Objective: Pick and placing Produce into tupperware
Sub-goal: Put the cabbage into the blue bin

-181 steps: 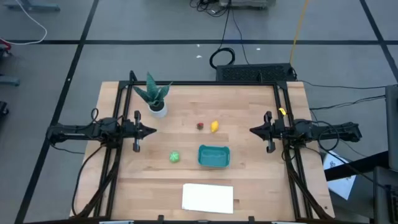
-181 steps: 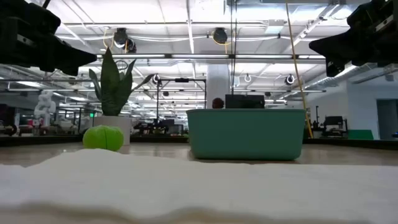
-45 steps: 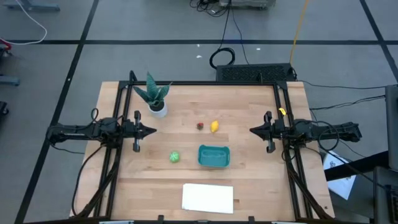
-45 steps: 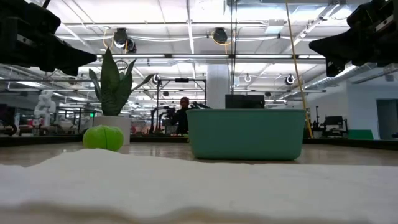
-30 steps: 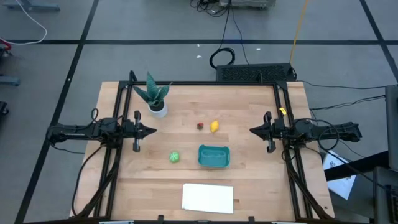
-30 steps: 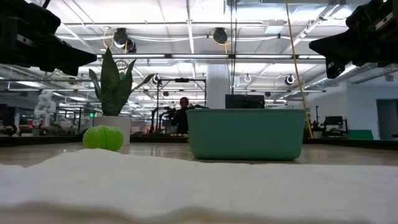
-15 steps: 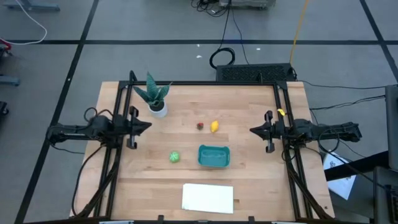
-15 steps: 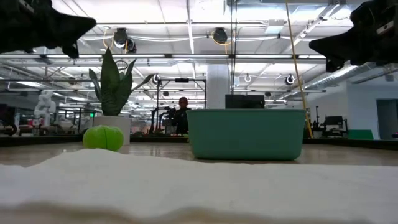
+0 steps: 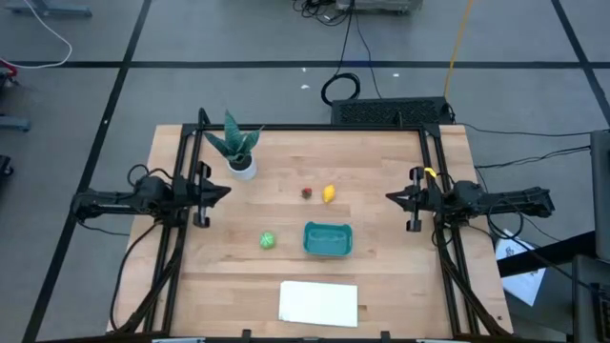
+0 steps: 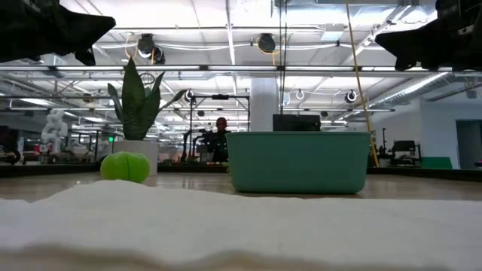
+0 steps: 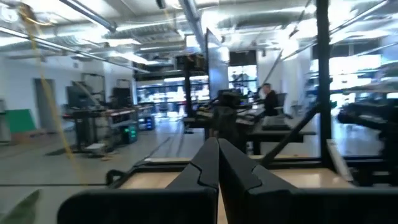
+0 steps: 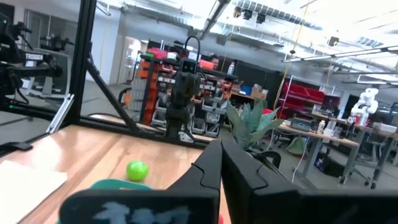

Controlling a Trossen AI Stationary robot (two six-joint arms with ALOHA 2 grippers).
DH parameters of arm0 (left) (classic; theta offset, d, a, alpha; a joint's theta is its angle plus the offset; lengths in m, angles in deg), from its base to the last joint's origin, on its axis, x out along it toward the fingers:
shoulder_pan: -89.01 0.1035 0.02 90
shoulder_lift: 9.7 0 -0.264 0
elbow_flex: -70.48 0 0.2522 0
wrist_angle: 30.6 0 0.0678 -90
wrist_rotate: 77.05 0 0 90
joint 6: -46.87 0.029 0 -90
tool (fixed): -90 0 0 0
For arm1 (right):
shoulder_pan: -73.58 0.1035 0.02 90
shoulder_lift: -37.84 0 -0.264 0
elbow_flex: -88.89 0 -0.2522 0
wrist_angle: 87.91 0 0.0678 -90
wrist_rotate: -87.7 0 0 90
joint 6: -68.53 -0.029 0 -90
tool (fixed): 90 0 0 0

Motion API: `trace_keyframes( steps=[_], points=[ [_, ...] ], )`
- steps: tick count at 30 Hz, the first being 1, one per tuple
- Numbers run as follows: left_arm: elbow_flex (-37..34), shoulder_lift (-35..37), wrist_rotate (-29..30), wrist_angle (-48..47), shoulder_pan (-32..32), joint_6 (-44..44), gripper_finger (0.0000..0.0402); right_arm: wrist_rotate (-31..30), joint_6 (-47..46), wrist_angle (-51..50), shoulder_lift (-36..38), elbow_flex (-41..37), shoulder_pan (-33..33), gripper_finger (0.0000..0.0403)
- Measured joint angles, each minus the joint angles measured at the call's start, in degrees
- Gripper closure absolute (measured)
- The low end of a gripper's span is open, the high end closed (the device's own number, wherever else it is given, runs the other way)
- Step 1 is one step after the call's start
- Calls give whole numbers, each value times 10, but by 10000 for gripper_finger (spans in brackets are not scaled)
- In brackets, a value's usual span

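Plainly, nothing has been picked yet.
Left gripper (image 9: 227,191) and right gripper (image 9: 389,198) hover at the table's sides, fingers pressed together, empty; green (image 9: 268,240), yellow (image 9: 329,193) and red (image 9: 307,192) produce lie outside the tupperware (image 9: 328,239).

Potted plant (image 9: 238,149), spiky green leaves in a white pot, near the far left corner of the wooden table (image 9: 381,257). Flat white sheet (image 9: 318,303) at the near edge, centre. Person (image 10: 219,140) in the room beyond. Black cables (image 9: 341,88) on the grey floor behind the table.
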Motion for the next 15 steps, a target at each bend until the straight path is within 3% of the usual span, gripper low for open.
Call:
trace_keyframes(
  steps=[8, 15],
  points=[
    [25, -21, 33, -9, 0, 134, 400, -2, 12, 1, 0, 0, 0, 403],
    [181, -126, 46, -150, 0, 128, 385, -2, 12, 1, 0, 0, 0, 403]
  ],
)
